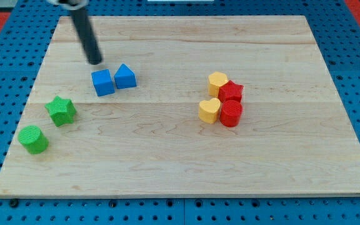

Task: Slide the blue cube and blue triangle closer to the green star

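With no jaws to report, my tip (96, 61) sits at 11 o'clock of the blue cube (103, 82), beside the blue triangle (125, 76); best circle behind both and push toward 8 o'clock, at the green star (61, 110).

Dark rod slants down from view's top left; my tip (95, 61) on board.
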